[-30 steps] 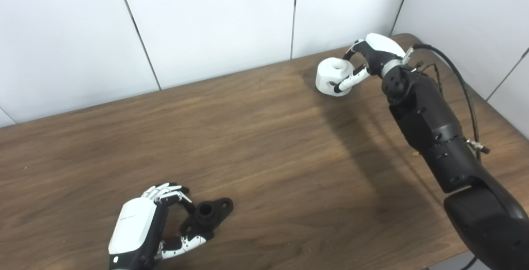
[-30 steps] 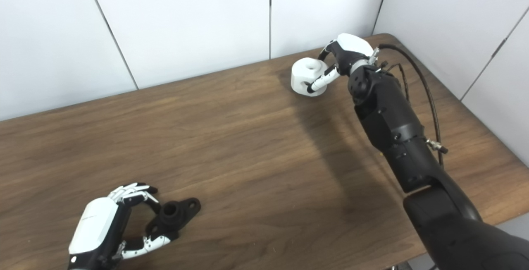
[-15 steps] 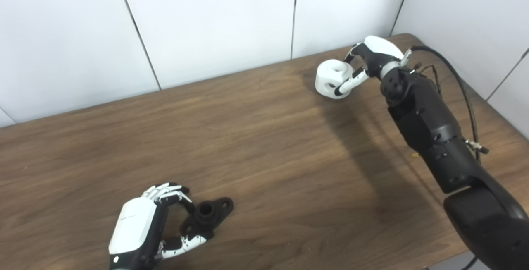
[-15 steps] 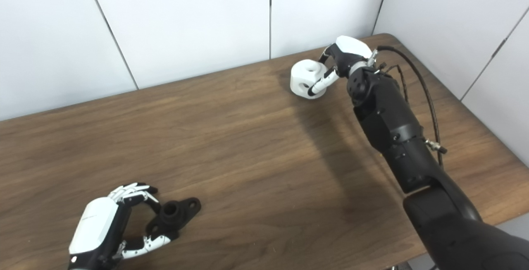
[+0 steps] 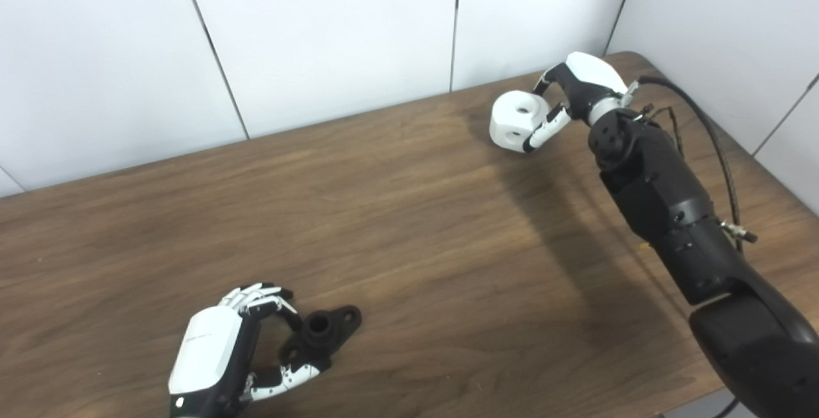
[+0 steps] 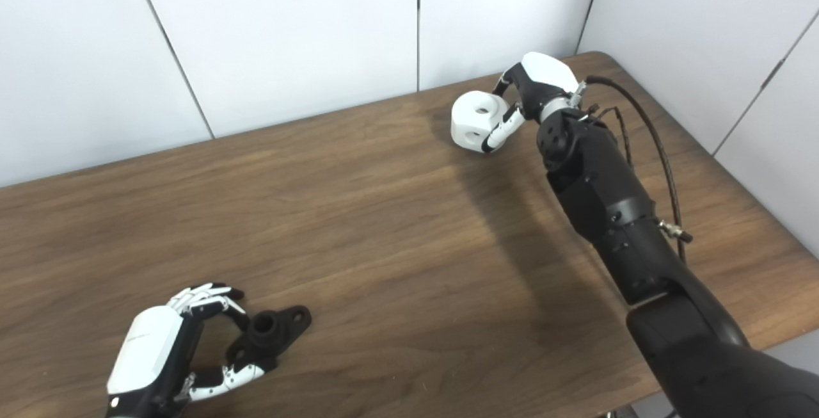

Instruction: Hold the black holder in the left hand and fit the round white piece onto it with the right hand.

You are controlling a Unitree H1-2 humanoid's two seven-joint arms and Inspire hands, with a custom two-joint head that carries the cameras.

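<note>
The black holder (image 5: 318,336) lies flat on the desk (image 5: 397,232) near its front edge, well to the left, its central socket facing up and one holed ear pointing away toward the right. It is gripped by the left hand (image 5: 221,351), whose fingers (image 5: 259,296) are curled over the holder's far side while the thumb (image 5: 286,376) is pressed against its near side.

Well apart from the holder, toward the far right corner of the desk, the round white piece (image 5: 517,120) is clamped in the right hand (image 5: 572,88). The piece is tilted, so that a round hole in its upper face is turned toward the cameras, with a second opening on its side. Whether it touches the desk or is lifted just clear of it cannot be told. A dark cable (image 5: 710,133) loops beside the right forearm.

The two views show nearly the same scene; in the right eye view the holder (image 6: 267,335) sits further left and more of the desk's right edge is seen. The left wrist is cut off by the bottom edge in both views. The holder's near ear shows between the left thumb and fingers, and the right hand's fingers behind the white piece are mostly hidden.
</note>
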